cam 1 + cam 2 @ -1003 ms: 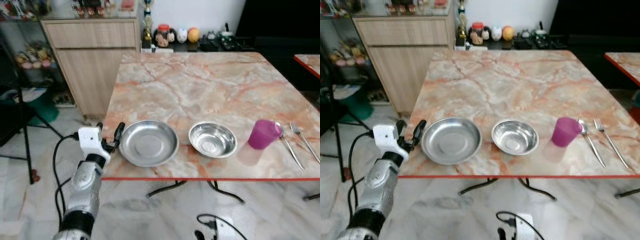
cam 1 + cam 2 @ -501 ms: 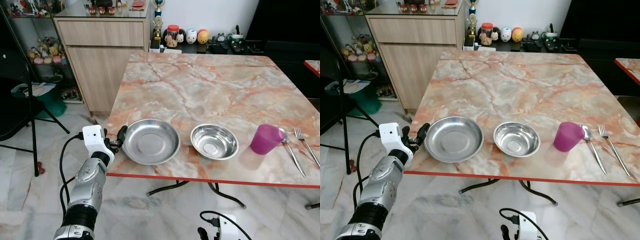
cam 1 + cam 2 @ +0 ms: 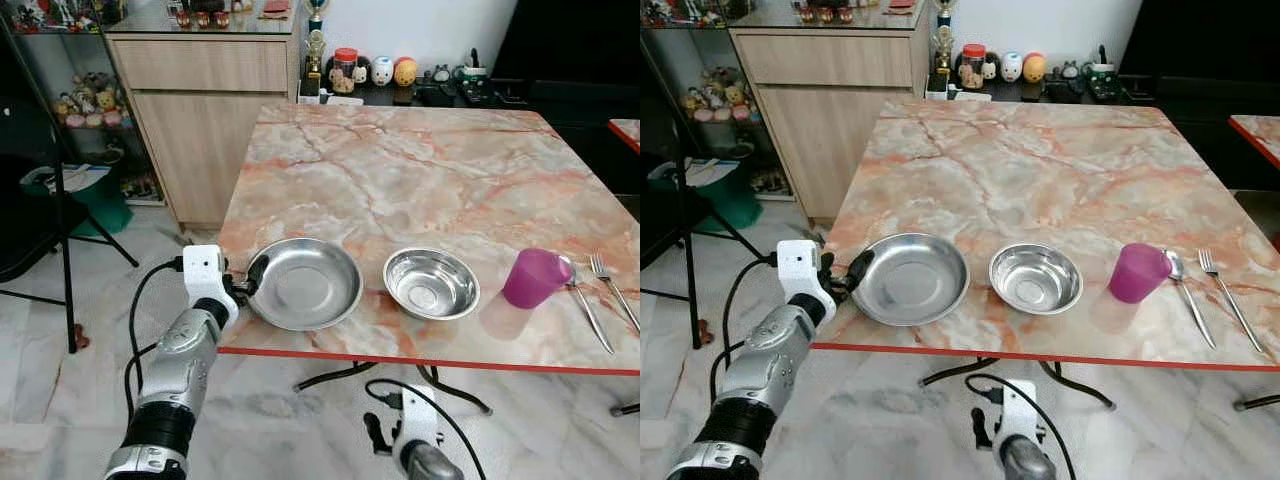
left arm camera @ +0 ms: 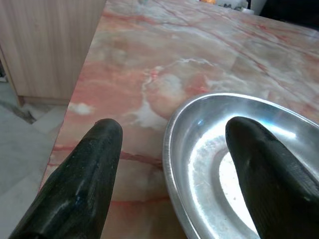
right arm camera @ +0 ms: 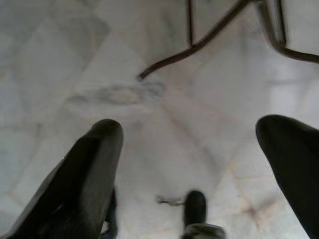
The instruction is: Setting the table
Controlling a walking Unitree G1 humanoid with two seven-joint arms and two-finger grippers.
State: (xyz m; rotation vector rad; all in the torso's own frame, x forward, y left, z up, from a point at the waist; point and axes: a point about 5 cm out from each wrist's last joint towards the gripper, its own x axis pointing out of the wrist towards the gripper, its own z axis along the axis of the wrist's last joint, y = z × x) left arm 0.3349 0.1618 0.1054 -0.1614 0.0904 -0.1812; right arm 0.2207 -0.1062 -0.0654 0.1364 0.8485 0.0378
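A wide steel plate lies near the front left edge of the marble table. To its right are a steel bowl, a purple cup, a spoon and a fork. My left gripper is open at the plate's left rim. In the left wrist view one finger is outside the rim over the tabletop and the other is over the plate's inside. My right gripper hangs open low in front of the table, facing the floor.
A wooden cabinet stands behind the table's left corner. A dark stand and a green bin are on the left. Small figurines line a shelf at the back. Black table legs cross the marble floor.
My left gripper has lowered and turned a little at the plate's left rim. The right arm has risen further into view at the bottom.
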